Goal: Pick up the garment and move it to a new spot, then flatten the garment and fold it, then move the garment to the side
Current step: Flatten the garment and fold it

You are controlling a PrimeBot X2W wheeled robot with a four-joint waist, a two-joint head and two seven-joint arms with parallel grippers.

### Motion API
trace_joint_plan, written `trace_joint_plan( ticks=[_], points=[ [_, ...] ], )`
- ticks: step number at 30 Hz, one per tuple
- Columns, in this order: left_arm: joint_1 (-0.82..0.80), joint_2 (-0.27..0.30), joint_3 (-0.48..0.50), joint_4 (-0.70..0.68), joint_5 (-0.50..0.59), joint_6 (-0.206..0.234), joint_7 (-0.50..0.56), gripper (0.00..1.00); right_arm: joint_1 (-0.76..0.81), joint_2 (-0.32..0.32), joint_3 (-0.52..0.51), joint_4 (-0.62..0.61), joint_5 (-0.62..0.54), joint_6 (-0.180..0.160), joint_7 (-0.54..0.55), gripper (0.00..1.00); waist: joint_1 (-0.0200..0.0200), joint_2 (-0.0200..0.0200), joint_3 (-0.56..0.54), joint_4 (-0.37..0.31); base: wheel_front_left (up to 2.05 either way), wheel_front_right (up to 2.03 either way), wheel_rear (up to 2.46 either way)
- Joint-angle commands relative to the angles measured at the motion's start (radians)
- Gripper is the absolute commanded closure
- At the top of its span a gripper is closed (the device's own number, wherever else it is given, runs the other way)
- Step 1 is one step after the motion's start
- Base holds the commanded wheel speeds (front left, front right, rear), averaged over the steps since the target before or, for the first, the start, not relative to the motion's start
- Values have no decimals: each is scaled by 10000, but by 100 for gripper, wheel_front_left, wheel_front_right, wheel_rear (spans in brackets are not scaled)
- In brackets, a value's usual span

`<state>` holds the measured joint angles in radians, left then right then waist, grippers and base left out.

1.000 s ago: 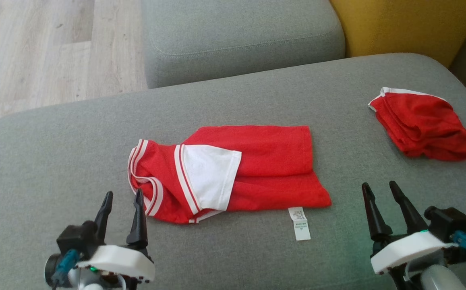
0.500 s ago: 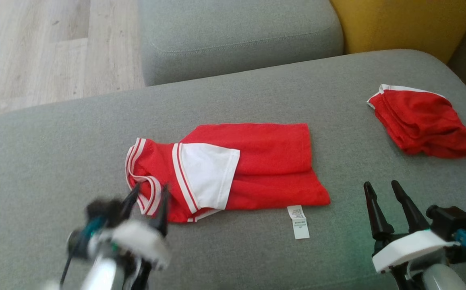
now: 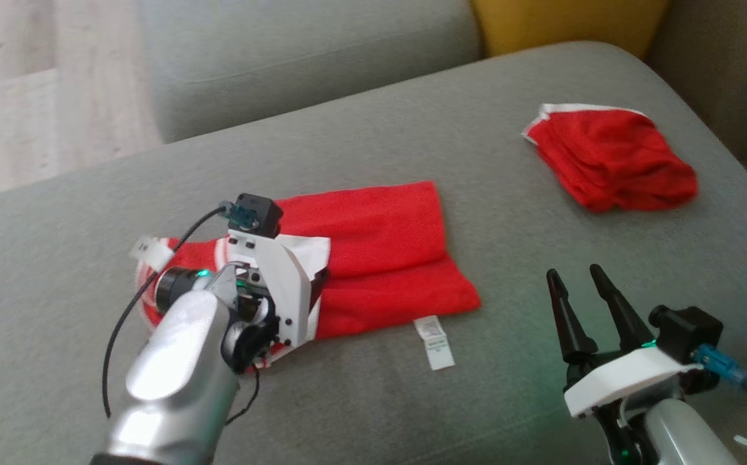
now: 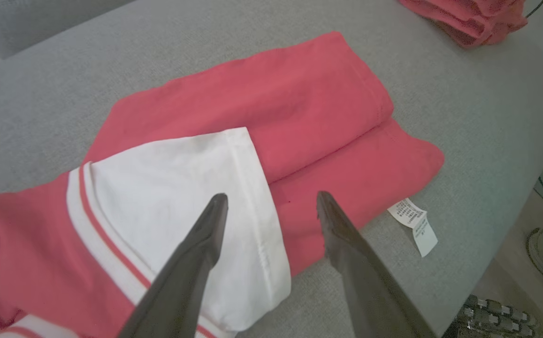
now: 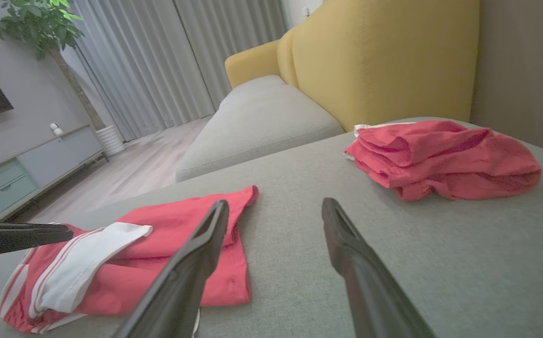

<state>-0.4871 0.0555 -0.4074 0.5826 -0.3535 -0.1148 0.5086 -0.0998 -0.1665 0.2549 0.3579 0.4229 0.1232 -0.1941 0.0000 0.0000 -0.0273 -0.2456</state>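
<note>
Moved: the left gripper [image 4: 271, 201] has been brought from the lower left of the head view up over the sleeve end of the garment [image 3: 379, 245]; the head camera has also turned, so the shift of the whole scene is not counted as movement of the cloth.
Grippers: two are counted, each with two long dark fingers.
Left gripper fingers: spread wide with nothing between them, one tip seen over the white sleeve [image 4: 182, 188] and the other over red cloth; whether the tips touch the cloth cannot be told.
Right gripper [image 3: 573, 274]: kept at the lower right of the head view, well apart from the garment, fingers spread wide and empty.
Red garments: two are counted on the grey sofa seat [image 3: 509, 258].
Task garment: laid folded near the middle of the seat, with one white sleeve on top at its left end.
Second red garment [image 3: 612, 158]: bunched far to the right, well apart from the first.
Care label [image 3: 434, 332]: one, lying on the seat at the near edge of the folded garment.
Yellow cushion [image 3: 567, 22]: one, behind the seat.
</note>
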Motion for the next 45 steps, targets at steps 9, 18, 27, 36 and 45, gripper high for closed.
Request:
trace_joint_plan(
  ticks=[9, 18, 27, 36, 45],
  points=[
    [-2570, 54, 347, 2541, -15, 285, -322, 0, -1025, -104, 626, 43, 309, 75, -296, 0, 0, 0, 615, -1177, 0, 0, 0],
    [-3761, 86, 9, 4411, 204, 291, -592, 0, -1527, -8, 940, 307, 603, 75, -508, 0, 0, 0, 1195, -1700, 0, 0, 0],
    [-4333, 187, -173, 5925, 327, 455, -840, 0, -1783, -39, 1079, 606, 812, 75, -642, 0, 0, 0, 1392, -1852, 0, 0, 0],
    [-4569, 187, -333, 6575, 283, 341, -1046, 31, -1900, -78, 1165, 782, 862, 75, -670, 0, 0, 0, 1405, -1745, 0, 0, 0],
    [-4567, 100, -568, 6799, 166, 113, -983, 0, -1949, -38, 1182, 745, 882, 75, -674, 0, 0, 0, 1517, -1715, 0, 0, 0]
  ],
)
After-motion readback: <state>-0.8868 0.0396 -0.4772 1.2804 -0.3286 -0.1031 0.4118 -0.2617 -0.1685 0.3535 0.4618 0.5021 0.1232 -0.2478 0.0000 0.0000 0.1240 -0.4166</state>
